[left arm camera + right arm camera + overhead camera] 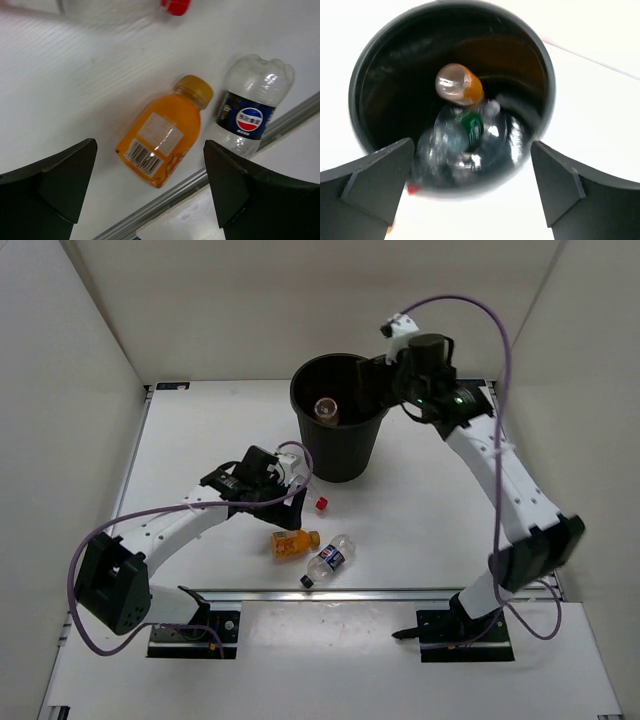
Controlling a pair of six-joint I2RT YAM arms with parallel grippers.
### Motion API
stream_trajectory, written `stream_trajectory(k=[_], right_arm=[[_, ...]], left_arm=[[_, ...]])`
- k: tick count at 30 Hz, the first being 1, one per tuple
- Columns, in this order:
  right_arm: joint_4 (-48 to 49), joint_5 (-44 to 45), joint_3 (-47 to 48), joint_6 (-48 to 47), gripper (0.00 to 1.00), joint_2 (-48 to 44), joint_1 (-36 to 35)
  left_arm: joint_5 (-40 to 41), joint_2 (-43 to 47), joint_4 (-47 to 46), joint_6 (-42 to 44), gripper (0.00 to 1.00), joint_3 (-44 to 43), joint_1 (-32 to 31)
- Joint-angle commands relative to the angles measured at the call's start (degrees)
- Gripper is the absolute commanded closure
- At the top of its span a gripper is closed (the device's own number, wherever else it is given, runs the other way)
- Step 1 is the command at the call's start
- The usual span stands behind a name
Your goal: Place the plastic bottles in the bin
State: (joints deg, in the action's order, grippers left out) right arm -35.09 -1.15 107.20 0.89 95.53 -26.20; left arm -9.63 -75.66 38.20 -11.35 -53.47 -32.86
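The black bin (345, 455) stands at the back centre. One stubby orange bottle (459, 85) lies inside the bin (375, 65); it also shows from the top view (327, 408). A clear green-label bottle (470, 129) appears blurred in the bin's mouth, below my open, empty right gripper (472, 195), which hovers over the bin's right rim (390, 378). On the table lie an orange bottle (162, 130) (295, 542) and a blue-label clear bottle (250, 112) (328, 560). My left gripper (150, 185) (288, 500) stands open above them. A red-capped clear bottle (176, 6) (322, 503) lies beside it, mostly hidden.
A metal rail (200, 177) (400, 592) runs along the table's near edge, just past the two lying bottles. White walls enclose the table on the left, back and right.
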Motion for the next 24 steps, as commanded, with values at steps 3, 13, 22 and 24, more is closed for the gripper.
stream_trajectory(k=[3, 13, 22, 24], right_arm=[[4.6, -9.2, -17.4, 4.7, 0.01, -18.8, 7.2], [1.7, -18.0, -41.2, 9.0, 0.02, -37.2, 19.9], [1.6, -19.7, -52.4, 13.8, 0.03, -45.5, 23.8], [0.7, -19.2, -54.3, 15.1, 0.03, -47.4, 23.8]], left_arm=[[-4.1, -4.1, -1.8, 5.6, 0.01, -3.2, -3.1], [2.0, -10.0, 0.9, 4.9, 0.02, -1.3, -7.2], [10.7, -14.5, 5.5, 3.5, 0.15, -1.4, -10.6], [11.4, -15.8, 6.2, 2.9, 0.31, -3.1, -10.6]])
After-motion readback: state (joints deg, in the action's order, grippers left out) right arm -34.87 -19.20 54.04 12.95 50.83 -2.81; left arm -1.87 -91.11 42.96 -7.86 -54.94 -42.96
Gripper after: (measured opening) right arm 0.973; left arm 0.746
